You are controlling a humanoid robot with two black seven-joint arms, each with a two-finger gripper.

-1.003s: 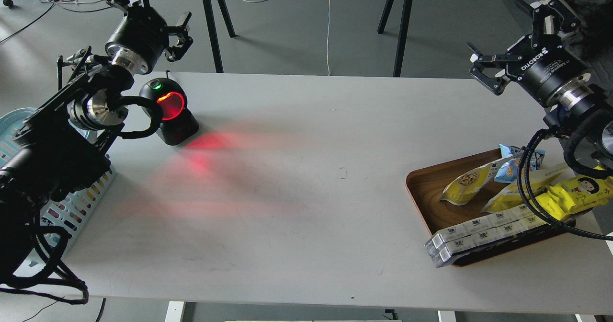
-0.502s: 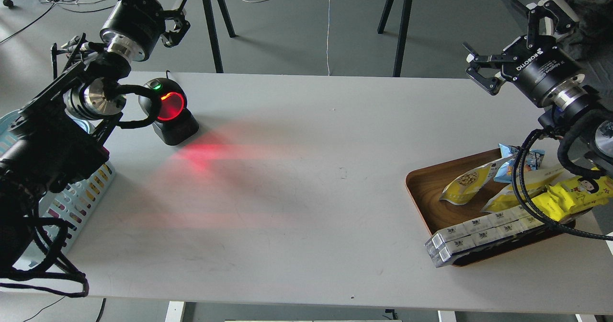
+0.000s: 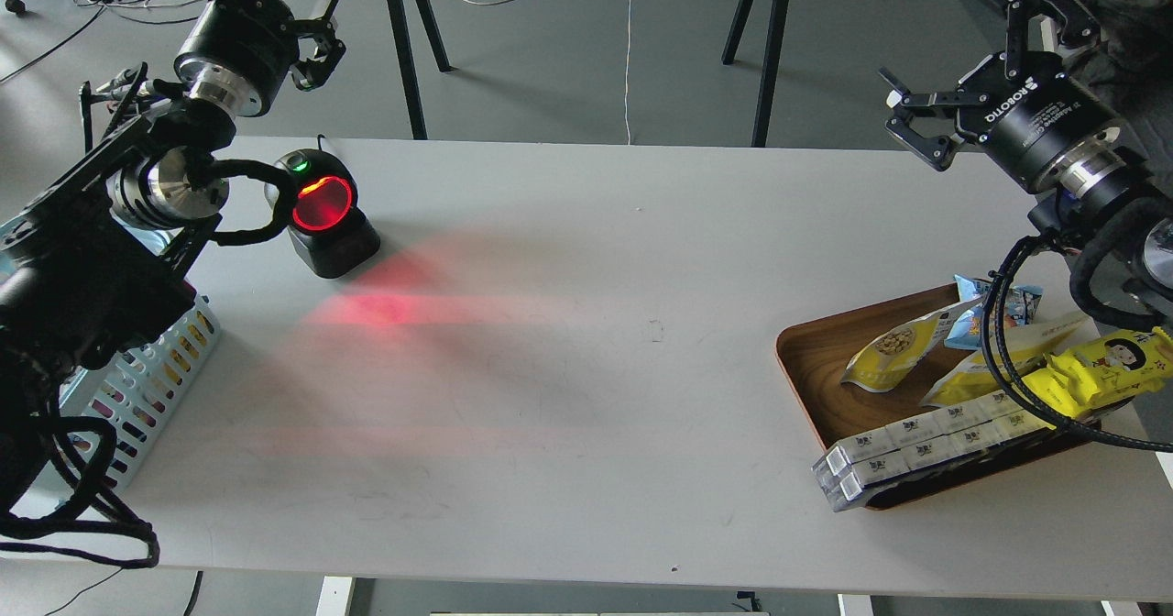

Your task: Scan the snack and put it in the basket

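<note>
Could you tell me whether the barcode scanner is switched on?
On: the scanner window glows red and casts red light across the table.

Black arms (image 3: 82,277), silver wrist rings, looped black cables, white ROBOTIQ lettering.

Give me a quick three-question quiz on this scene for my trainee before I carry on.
1. True or false: the nut pouch lies in the wooden tray.
2. Which gripper is nearer the scanner: left or right?
3. Where is the blue basket? A: far edge B: left edge C: beside the tray

Key: 1 true; 2 left; 3 B
</note>
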